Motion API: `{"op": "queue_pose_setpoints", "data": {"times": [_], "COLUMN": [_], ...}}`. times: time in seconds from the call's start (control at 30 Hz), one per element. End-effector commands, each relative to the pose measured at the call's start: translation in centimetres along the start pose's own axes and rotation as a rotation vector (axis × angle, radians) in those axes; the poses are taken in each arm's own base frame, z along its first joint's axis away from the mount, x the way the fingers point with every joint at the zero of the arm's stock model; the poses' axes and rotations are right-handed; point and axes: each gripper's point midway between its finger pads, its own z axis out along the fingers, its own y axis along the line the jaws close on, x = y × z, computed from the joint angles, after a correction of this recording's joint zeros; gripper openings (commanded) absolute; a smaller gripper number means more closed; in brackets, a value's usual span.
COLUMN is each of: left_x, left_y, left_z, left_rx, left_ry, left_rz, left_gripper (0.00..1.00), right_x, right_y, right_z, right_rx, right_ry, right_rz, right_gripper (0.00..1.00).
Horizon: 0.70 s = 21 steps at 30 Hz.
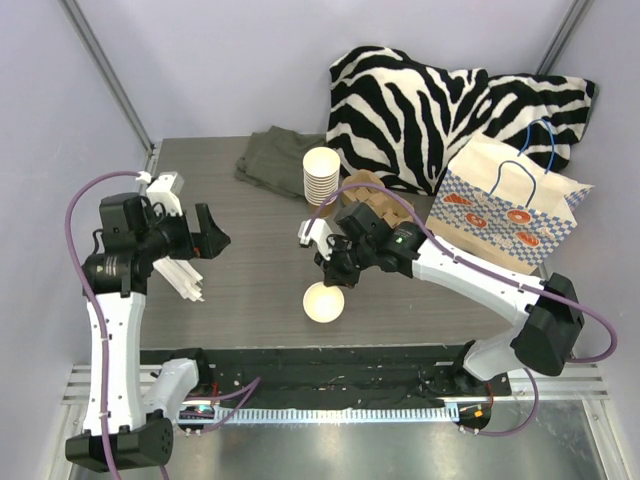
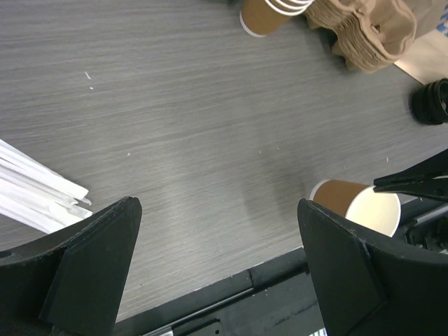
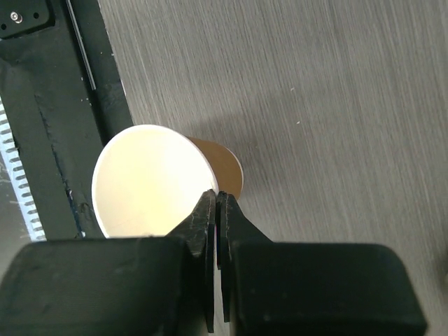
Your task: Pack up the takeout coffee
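The takeout coffee is a small brown paper cup [image 1: 323,302] with a pale inside and no lid on it, held up off the table near the table's front edge. My right gripper [image 1: 336,277] is shut on its rim. In the right wrist view the closed fingertips [image 3: 215,196] pinch the wall of the cup [image 3: 150,182], one inside and one outside. My left gripper [image 1: 210,235] hangs open at the left, well apart from the cup. The left wrist view has the left gripper [image 2: 218,204] empty over bare table, with the cup [image 2: 364,206] at the right edge. A round black object [image 2: 430,101], maybe a lid, lies further back.
A stack of cream-and-brown cups [image 1: 321,175] and a cardboard carrier [image 1: 365,195] stand behind the right arm. A patterned paper bag [image 1: 510,205] is at the right, with a zebra cloth [image 1: 430,100] and green cloth [image 1: 275,160] at the back. White sticks [image 1: 180,275] lie left. A black mat [image 1: 300,365] borders the front.
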Motion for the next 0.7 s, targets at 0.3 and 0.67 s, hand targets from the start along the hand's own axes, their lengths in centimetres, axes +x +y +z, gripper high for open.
{"op": "queue_pose_setpoints", "data": {"times": [0.3,0.67], "left_x": [0.6,0.8], "left_y": [-0.8,-0.6], "left_z": [0.9,1.8], "left_rx": [0.088,0.099], "left_ry": [0.028,0.055], "left_rz": [0.016,-0.007], "left_gripper": [1.0,1.0], "right_x": [-2.2,-1.0], "right_y": [-0.8,-1.7], "right_z": [2.4,4.1], "right_rx": [-0.081,-0.142], "right_ry": [-0.077,-0.033], "right_rz": [-0.096,-0.077], "right_gripper": [0.01,0.04]}}
